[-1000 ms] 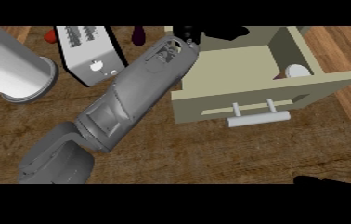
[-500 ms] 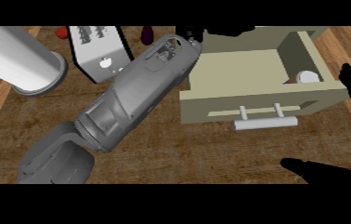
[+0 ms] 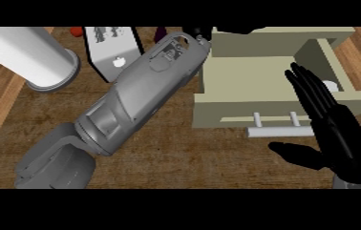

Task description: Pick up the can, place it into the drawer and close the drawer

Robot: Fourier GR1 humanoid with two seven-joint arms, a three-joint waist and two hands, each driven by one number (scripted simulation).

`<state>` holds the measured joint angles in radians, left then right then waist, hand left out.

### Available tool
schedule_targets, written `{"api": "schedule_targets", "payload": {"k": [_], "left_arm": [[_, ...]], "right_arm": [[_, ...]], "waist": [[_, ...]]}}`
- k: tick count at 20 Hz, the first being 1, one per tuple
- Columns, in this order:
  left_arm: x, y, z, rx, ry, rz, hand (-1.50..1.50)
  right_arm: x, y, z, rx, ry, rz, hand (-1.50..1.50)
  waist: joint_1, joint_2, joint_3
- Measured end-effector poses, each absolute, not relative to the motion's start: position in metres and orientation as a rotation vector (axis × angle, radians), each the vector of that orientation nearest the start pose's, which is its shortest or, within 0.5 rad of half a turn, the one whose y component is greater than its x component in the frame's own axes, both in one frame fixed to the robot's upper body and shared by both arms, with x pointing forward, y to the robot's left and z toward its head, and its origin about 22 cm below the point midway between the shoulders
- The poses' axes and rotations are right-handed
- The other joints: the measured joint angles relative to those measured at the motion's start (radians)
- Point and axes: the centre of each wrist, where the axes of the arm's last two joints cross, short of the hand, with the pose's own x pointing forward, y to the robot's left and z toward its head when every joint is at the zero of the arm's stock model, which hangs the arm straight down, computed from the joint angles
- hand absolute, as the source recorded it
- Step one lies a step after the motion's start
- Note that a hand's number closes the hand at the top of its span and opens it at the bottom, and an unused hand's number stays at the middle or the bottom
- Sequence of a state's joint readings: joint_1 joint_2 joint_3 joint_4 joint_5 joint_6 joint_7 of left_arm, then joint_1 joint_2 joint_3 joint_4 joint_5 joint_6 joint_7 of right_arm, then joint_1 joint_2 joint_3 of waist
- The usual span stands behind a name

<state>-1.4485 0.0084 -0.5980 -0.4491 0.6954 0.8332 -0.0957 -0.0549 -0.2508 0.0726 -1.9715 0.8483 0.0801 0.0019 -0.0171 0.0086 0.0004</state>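
The right hand [image 3: 325,124] has come up at the right of the frame, fingers straight and spread, thumb out, holding nothing. A second ago it barely showed at the bottom edge. It now sits beside the drawer [image 3: 268,64] and its handle [image 3: 278,131], so a push to close looks near. The can [image 3: 330,86] shows as a small white bit inside the drawer, mid right. The left hand [image 3: 201,32] is at the top; I cannot tell if it is open. The view has also moved left.
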Motion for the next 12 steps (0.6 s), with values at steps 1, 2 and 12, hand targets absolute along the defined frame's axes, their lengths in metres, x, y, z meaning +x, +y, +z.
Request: {"api": "schedule_targets", "payload": {"k": [1, 2, 12], "left_arm": [[0.422, -0.017, 0.191, 0.215, -1.8, -0.041, -1.5], [0.421, -0.018, 0.189, 0.214, -1.799, -0.042, -1.5], [0.423, 0.017, 0.201, 0.239, -1.782, -0.032, -1.5]], "right_arm": [[0.233, -0.244, 0.11, -0.908, -1.802, 0.93, -1.5], [0.239, -0.241, 0.107, -0.933, -1.781, 0.948, -1.5], [0.281, -0.228, 0.048, -1.057, -1.726, 0.925, -1.5]], "waist": [[0.005, -0.002, 0.0], [0.012, -0.003, 0.0], [0.041, -0.016, -0.005]]}}
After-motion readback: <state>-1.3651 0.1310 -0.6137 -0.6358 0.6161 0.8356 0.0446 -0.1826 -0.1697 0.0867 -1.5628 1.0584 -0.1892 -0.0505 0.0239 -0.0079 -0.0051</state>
